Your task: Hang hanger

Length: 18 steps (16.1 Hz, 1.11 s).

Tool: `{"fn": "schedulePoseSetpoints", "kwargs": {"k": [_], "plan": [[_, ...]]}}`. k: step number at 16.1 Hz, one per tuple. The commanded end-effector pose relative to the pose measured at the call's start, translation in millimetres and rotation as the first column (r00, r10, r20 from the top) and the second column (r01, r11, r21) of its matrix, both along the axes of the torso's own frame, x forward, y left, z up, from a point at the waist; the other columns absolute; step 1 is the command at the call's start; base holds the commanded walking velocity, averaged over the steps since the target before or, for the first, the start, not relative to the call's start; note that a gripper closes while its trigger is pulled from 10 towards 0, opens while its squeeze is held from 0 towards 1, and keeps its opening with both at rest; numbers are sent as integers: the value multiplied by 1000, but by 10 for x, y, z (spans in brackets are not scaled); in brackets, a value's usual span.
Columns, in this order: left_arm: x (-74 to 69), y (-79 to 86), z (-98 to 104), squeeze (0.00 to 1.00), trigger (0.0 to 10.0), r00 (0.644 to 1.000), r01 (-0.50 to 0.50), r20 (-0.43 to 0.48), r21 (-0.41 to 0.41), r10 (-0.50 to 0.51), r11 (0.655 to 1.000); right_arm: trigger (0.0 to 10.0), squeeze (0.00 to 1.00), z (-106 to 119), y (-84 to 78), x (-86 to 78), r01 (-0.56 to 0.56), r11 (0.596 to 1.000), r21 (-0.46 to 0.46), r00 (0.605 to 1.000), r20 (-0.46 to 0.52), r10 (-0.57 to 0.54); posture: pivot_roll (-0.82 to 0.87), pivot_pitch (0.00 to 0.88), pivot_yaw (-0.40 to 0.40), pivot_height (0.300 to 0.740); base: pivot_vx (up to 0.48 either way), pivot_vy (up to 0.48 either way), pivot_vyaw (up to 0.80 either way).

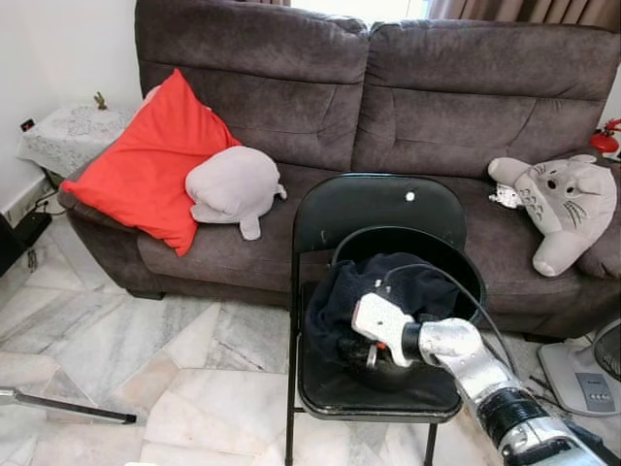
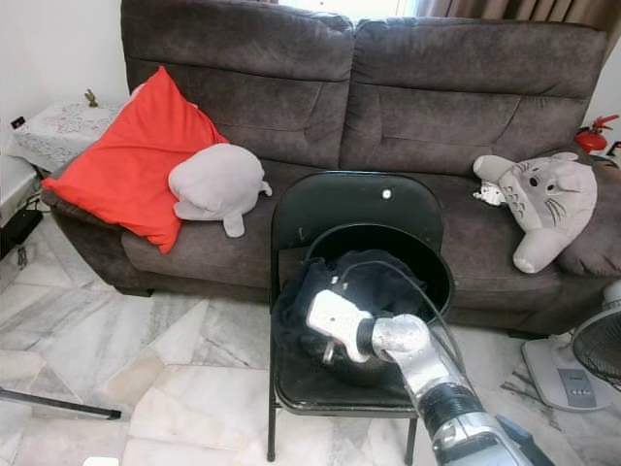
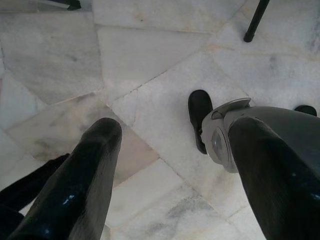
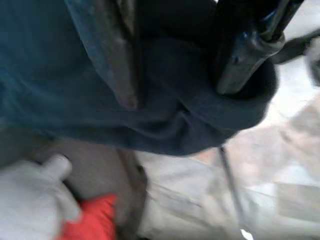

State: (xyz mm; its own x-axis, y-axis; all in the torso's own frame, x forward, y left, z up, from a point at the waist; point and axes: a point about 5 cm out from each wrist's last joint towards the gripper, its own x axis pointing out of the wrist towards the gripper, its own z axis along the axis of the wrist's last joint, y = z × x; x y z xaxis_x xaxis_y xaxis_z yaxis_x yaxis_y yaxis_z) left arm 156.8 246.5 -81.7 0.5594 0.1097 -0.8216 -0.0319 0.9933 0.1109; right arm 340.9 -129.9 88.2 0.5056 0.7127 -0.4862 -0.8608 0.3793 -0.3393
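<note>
Right wrist view: right gripper (image 4: 180,90) pinches dark garment (image 1: 388,291) in basket (image 1: 456,254); lift straight twd 12 o'clock, w/o snagging rim.

No readable text, labels, brands, numbers or signs in any view. The fan base (image 1: 582,381) at the right edge has a small button panel, markings too small to read. The white spot on the chair back (image 1: 409,196) carries no legible writing. The wall outlet (image 1: 27,124) by the side table shows no lettering.
</note>
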Motion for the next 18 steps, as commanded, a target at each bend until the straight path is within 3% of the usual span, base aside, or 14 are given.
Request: {"fn": "schedulePoseSetpoints", "kwargs": {"k": [1,2,3,10,11,12,16,17,18], "plan": [[-60,-6,-32,0,10000,999,14,-39,3,-14,1000,10000,1000,11,-38,44,44,998,-51,999,31,-42,-54,61,-16,740,0,0,0],[-61,-6,-32,0,10000,999,15,-39,3,-15,1000,10000,655,-10,-46,47,64,995,-75,997,49,-61,-56,62,-15,740,0,0,0],[-62,-7,-33,0,10000,999,16,-40,3,-16,1000,10000,0,-33,-45,37,80,995,-67,996,42,-77,-55,63,-15,740,0,0,0],[-60,-11,-34,0,10000,999,22,-47,6,-22,1000,10000,0,-55,-125,-71,104,995,0,994,30,-104,-66,65,-16,740,0,0,0],[-59,-11,-34,0,10000,999,24,-47,7,-23,1000,10000,667,-49,-159,-106,100,995,7,995,18,-101,-66,65,-16,740,0,0,0],[-58,-13,-34,0,10000,999,24,-47,7,-24,1000,10000,1000,-48,-178,-125,103,995,9,995,15,-103,-69,64,-18,740,0,0,0],[-60,-15,-36,0,10000,998,26,-49,7,-26,1000,10000,1000,-26,-252,-288,136,990,24,991,10,-137,-73,63,-20,740,0,0,0],[-60,-15,-36,0,10000,998,27,-51,8,-27,1000,10000,957,-9,-284,-335,150,988,20,988,17,-151,-73,63,-20,740,0,0,0],[-60,-15,-36,0,10000,998,28,-52,8,-28,1000,10000,20,2,-300,-364,158,987,18,987,23,-159,-73,63,-20,740,0,0,0]]}}
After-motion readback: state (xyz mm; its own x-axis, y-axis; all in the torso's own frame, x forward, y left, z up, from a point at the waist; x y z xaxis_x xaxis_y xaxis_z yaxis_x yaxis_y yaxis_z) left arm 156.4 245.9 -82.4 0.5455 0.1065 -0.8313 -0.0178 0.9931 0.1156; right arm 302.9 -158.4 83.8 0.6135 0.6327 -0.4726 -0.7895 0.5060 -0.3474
